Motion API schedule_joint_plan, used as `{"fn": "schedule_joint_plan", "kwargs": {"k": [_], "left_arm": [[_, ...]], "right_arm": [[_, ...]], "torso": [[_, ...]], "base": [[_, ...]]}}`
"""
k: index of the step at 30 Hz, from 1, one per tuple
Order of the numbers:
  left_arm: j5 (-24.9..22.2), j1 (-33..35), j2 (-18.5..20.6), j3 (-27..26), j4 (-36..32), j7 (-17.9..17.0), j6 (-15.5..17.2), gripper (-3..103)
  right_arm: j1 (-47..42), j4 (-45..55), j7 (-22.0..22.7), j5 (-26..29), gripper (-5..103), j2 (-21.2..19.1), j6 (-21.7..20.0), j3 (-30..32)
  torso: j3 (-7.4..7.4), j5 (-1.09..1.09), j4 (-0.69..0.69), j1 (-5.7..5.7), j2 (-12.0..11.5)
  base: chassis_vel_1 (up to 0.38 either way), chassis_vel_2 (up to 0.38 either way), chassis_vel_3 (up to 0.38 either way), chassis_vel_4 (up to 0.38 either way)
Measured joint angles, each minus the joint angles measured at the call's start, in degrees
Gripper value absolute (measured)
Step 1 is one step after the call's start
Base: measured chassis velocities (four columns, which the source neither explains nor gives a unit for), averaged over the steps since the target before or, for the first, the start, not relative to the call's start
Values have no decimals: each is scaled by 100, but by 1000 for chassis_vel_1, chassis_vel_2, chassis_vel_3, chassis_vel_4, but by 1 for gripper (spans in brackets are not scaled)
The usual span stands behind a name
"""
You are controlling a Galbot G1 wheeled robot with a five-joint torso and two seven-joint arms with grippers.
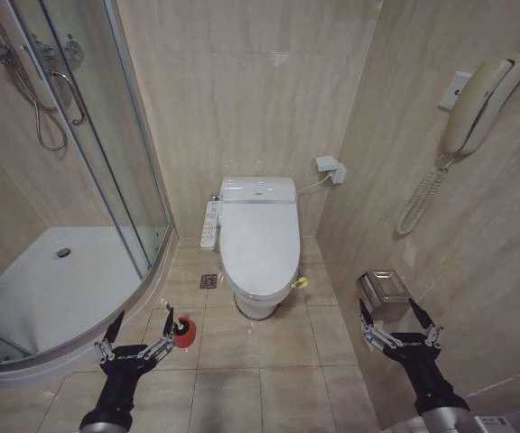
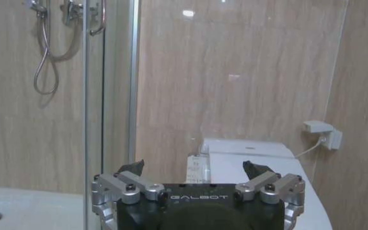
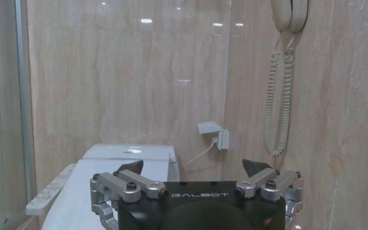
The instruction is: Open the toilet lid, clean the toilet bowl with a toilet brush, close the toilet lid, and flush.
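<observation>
The toilet lid (image 1: 259,245) lies shut over the toilet bowl (image 1: 257,305), which stands against the back wall with its button panel (image 1: 209,225) on the left side. On the floor in front of the toilet and to its left stands the toilet brush (image 1: 181,328) in its red cup holder. My left gripper (image 1: 139,332) is open and hangs low, just left of the brush. Low by the right wall, my right gripper (image 1: 392,317) is open too. In the left wrist view the lid (image 2: 260,167) shows past the open fingers (image 2: 132,167). The right wrist view has the lid (image 3: 101,187) beyond its fingers (image 3: 130,167).
A glass shower enclosure (image 1: 106,153) with a curved white tray (image 1: 52,289) fills the left. A wall phone (image 1: 477,108) and a metal paper holder (image 1: 382,293) hang on the right wall. A floor drain (image 1: 208,281) lies left of the toilet. A white socket box (image 1: 330,169) sits on the right wall.
</observation>
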Motion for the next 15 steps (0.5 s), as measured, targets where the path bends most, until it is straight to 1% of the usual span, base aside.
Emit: {"fn": "schedule_joint_plan", "kwargs": {"k": [15], "left_arm": [[26,-9,18,-13,-13,7,53,100]], "right_arm": [[0,0,0,0,100,0,0,0]], "torso": [[0,0,0,0,0]], "base": [[0,0,0,0]]}}
